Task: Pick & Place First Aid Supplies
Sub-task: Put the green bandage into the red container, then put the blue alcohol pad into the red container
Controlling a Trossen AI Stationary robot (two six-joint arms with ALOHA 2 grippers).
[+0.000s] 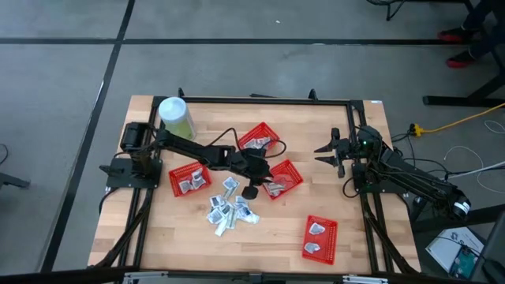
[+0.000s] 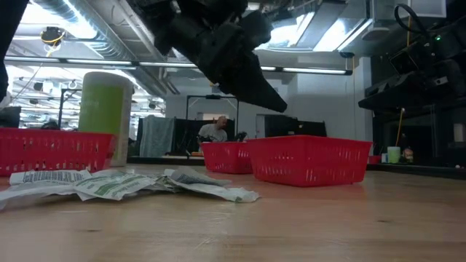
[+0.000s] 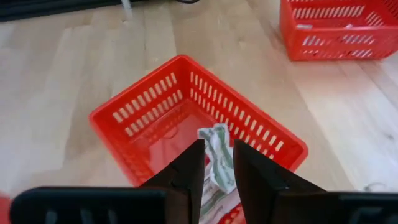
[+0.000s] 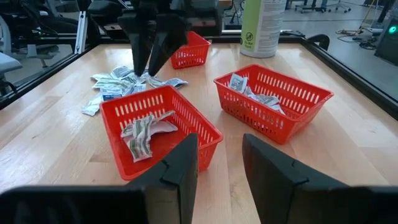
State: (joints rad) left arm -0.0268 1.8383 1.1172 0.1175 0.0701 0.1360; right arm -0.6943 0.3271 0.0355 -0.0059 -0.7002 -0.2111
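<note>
High view: my left gripper (image 1: 264, 177) hangs over the middle basket (image 1: 293, 167), the one nearest the table's centre. The loose pile of packets (image 1: 229, 211) lies just beside it toward the front edge. Other packets sit sorted in the three other baskets. The right gripper (image 1: 330, 151) waits well apart near the right rail.

Low view: the left gripper's dark fingers point down above the baskets; the pile (image 2: 109, 183) lies flat on the wood, with the canister (image 2: 106, 113) behind.

Left wrist view: jaws apart, nothing between the pads; a green-marked packet (image 3: 217, 155) lies in the basket (image 3: 149, 106) just below the tips. I judge this to be the release step of one placement.

Right wrist view: the right jaws stand apart and empty. The left fingers (image 4: 149, 37) hover over the basket (image 4: 186, 121) holding crumpled packets (image 4: 146, 134).

Next move, as I read it: lift clear of the basket rim, swing to the pile, and single out one flat packet, which will want a low pinch at an edge.
</note>
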